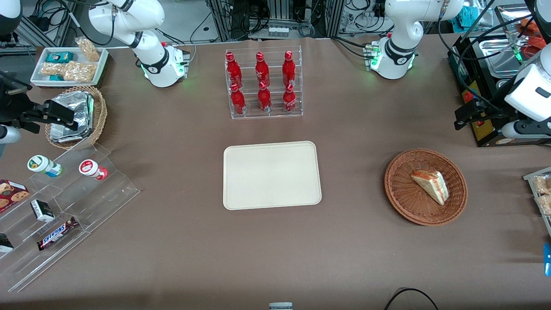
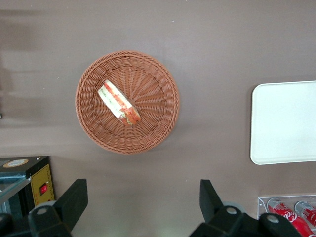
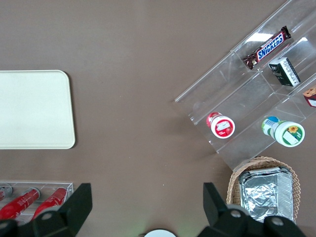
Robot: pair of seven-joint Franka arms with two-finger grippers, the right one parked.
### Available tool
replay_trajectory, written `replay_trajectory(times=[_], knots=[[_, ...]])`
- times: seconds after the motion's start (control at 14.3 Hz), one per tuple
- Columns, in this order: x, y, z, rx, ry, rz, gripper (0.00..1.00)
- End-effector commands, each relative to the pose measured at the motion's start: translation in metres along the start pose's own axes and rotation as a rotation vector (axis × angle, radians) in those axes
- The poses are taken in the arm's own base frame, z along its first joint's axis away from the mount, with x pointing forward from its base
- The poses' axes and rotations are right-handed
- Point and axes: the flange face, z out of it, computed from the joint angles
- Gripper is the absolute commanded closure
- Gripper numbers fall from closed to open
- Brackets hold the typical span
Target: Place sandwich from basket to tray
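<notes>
My end effector (image 2: 143, 205) hangs high above the tabletop (image 1: 344, 241), well clear of everything on it. In the wrist view its two dark fingers (image 2: 74, 200) stand wide apart with nothing between them; it holds nothing. In the front view the end effector (image 1: 467, 116) shows at the working arm's end of the tabletop, farther from the front camera than the basket (image 1: 402, 200).

The sandwich (image 1: 430, 186) lies inside the basket, a wrapped triangular wedge on its side, white bread with red and orange layers showing along the cut edge. In the wrist view the sandwich (image 2: 119, 103) sits a little off the middle of the basket (image 2: 158, 94), resting on the woven bottom. No finger touches sandwich or basket.

The tray (image 1: 271, 175) lies flat near the middle of the tabletop, well apart from the basket, toward the parked arm's end from it. Its surface is bare. The wrist view catches only one end of the tray (image 2: 284, 123).

Farther from the front camera than the tray stands a clear rack (image 1: 297, 111) with six red bottles (image 1: 263, 82) upright in two rows. Toward the parked arm's end: a deeper tan basket (image 1: 101, 114) holding foil packets (image 1: 73, 116), a white tray of snack bags (image 1: 102, 64), and a clear stepped stand (image 1: 107, 189) with small cups and a Snickers bar (image 1: 57, 233).
</notes>
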Motion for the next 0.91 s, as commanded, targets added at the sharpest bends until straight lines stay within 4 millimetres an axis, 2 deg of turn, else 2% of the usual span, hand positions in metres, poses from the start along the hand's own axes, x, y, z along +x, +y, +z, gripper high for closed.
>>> replay_trajectory(times=[0.0,0.63,0.7,0.84], knots=[[0.001,0.006,-0.005,0.000,0.011,0.025,0.00],[0.001,0.005,0.009,0.003,-0.018,0.021,0.00],[0.002,0.001,0.018,0.005,-0.039,0.013,0.00],[0.004,-0.006,0.057,0.010,-0.077,0.002,0.00]])
